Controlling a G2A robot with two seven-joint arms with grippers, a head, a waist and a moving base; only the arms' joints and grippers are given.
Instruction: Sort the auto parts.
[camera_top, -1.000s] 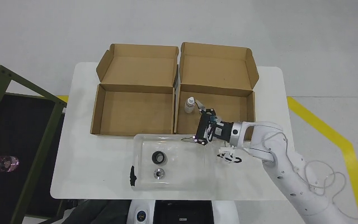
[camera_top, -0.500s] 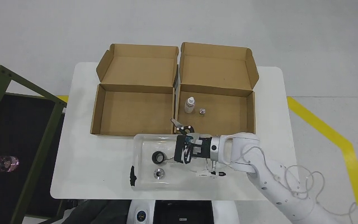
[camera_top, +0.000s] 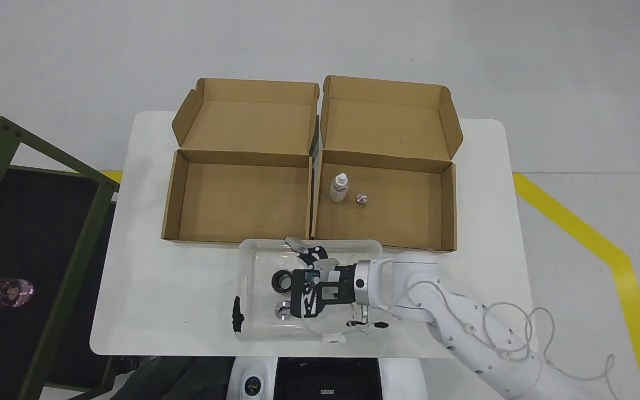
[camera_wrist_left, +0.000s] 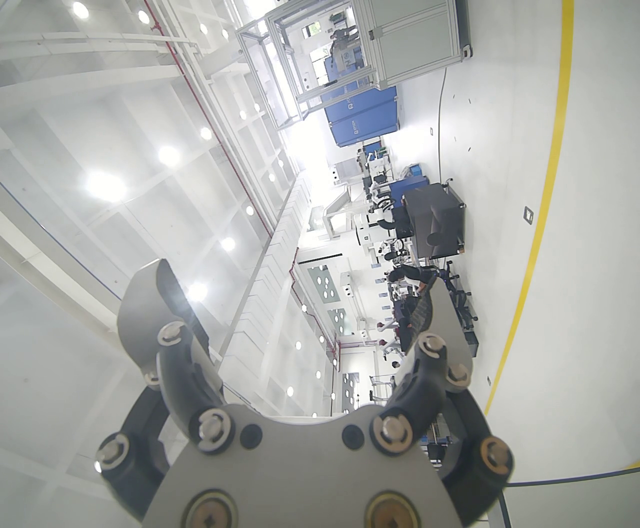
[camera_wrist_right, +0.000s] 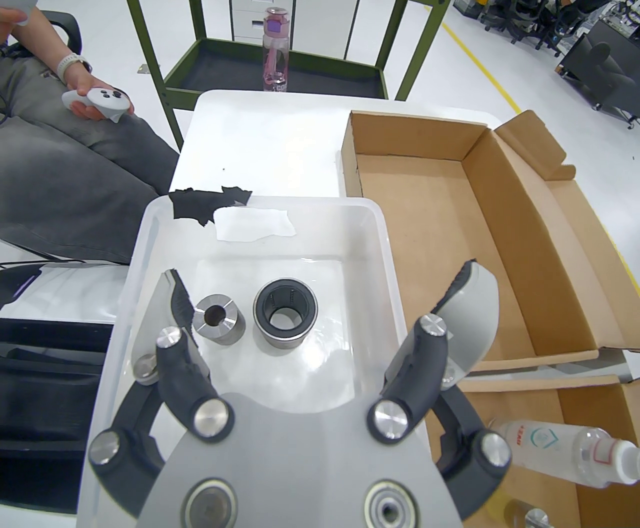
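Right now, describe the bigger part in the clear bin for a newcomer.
Find the clear plastic bin in front of the cardboard boxes. Two metal cylinders stand inside. The black-lined sleeve is the wider one; its neighbour, the silver bushing, is smaller.

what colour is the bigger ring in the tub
The ring is black with a silvery edge; right wrist view.
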